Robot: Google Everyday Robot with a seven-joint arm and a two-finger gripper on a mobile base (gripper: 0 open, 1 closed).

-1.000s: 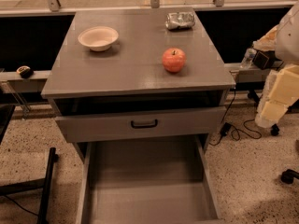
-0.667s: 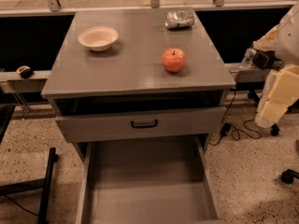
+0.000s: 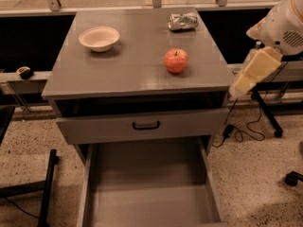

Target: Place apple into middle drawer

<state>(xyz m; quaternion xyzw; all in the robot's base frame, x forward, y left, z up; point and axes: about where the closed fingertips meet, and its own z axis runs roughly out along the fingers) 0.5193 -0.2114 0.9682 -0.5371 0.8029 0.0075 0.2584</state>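
Observation:
The red-orange apple (image 3: pixel 176 60) stands on the grey cabinet top (image 3: pixel 132 74), right of centre. The middle drawer (image 3: pixel 147 197) is pulled wide open below, and its flat floor is bare. My gripper is open. Its white shell and cream fingers (image 3: pixel 255 72) show at the right edge, beside the cabinet's right side and apart from the apple.
A white bowl (image 3: pixel 99 38) sits at the cabinet top's back left and a shiny silver bag (image 3: pixel 182 21) at the back right. The drawer with the black handle (image 3: pixel 146 125) is slightly out above the open one. Cables and a stand foot (image 3: pixel 265 122) lie on the floor to the right.

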